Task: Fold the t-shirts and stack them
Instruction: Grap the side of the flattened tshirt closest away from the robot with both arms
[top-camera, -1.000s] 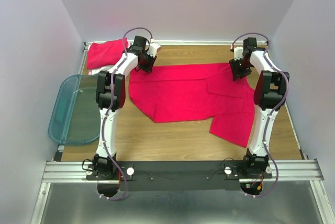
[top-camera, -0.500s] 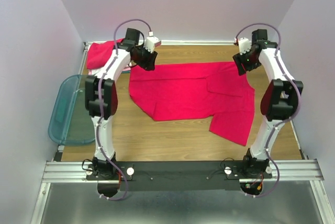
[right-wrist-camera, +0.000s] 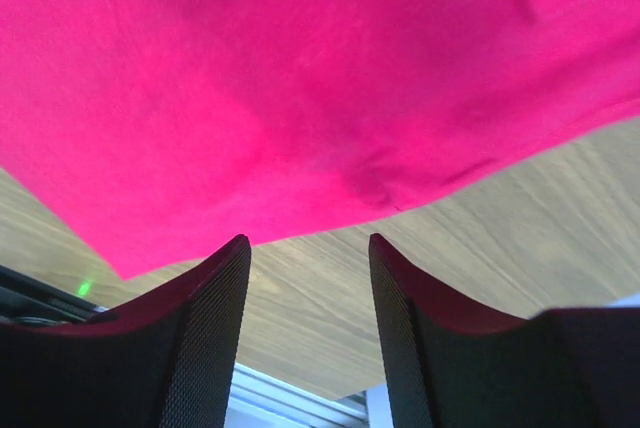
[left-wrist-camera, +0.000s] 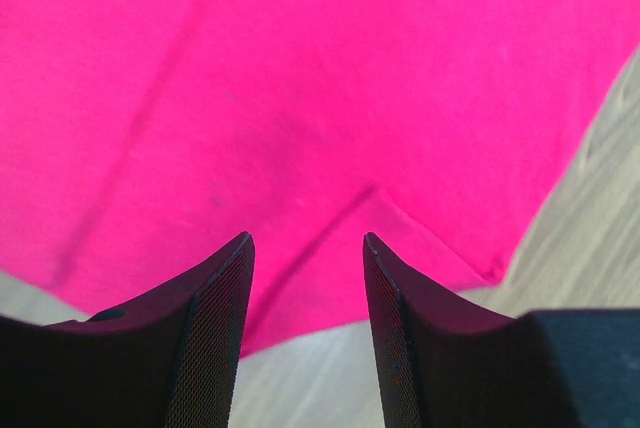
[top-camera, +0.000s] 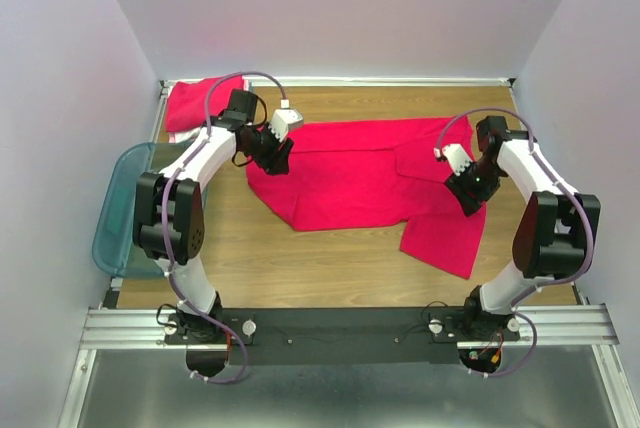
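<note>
A bright red-pink t-shirt (top-camera: pixel 350 173) lies spread on the wooden table, its top part folded over, one sleeve (top-camera: pixel 445 238) reaching toward the front right. My left gripper (top-camera: pixel 275 158) is open and empty above the shirt's left edge; the left wrist view shows the cloth (left-wrist-camera: pixel 320 88) under the open fingers. My right gripper (top-camera: pixel 470 200) is open and empty above the shirt's right part; the right wrist view shows the cloth's edge (right-wrist-camera: pixel 300 78) with bare wood below it. Folded red-pink shirts (top-camera: pixel 200 103) are piled at the back left corner.
A translucent teal plastic bin (top-camera: pixel 130 210) lies at the table's left edge. Pale walls (top-camera: pixel 600 98) close in the table at left, back and right. A metal rail (top-camera: pixel 340 323) runs along the near edge by the arm bases.
Both arms have swung forward from the shirt's back edge. The left gripper rose and moved to the shirt's left edge; the right gripper rose and moved over its right part. The shirt lies much as before.
</note>
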